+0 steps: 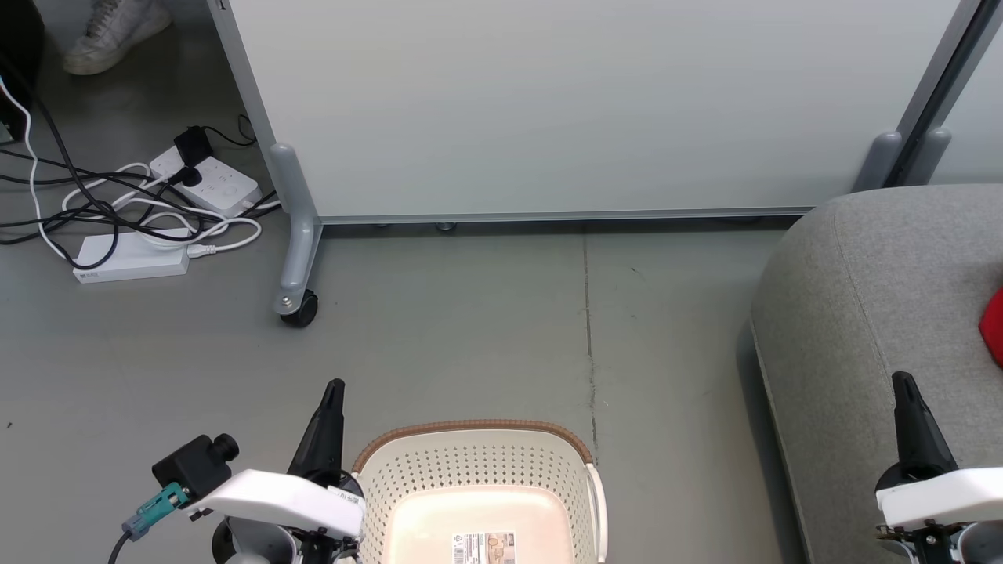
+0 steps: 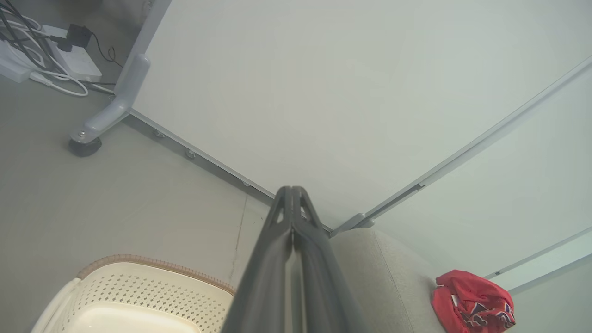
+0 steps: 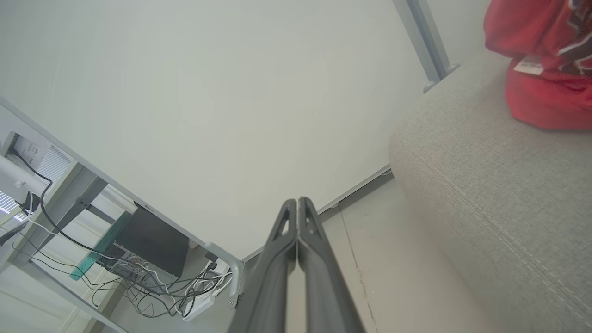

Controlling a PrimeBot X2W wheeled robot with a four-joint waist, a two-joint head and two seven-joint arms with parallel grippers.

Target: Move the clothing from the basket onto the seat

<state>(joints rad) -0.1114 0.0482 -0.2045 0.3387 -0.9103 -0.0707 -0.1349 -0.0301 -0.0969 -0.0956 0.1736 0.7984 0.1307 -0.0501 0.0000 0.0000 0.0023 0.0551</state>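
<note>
The cream basket (image 1: 478, 462) with a brown rim stands on the floor at the bottom centre, and only a paper label (image 1: 484, 547) lies on its bare bottom. Red clothing (image 2: 474, 303) sits bunched on the grey seat (image 1: 870, 313) at the right; the same clothing (image 3: 543, 60) fills the right wrist view's top right, and a sliver of it (image 1: 993, 325) shows at the head view's edge. My left gripper (image 1: 335, 385) is shut and empty just left of the basket (image 2: 134, 296). My right gripper (image 1: 901, 377) is shut and empty over the seat (image 3: 499, 185) front.
A pale partition panel (image 1: 564, 102) on a castor foot (image 1: 298, 305) closes off the back. Power strips and tangled cables (image 1: 149, 211) lie on the floor at the left, with a person's shoe (image 1: 114, 31) beyond. Grey floor lies between basket and seat.
</note>
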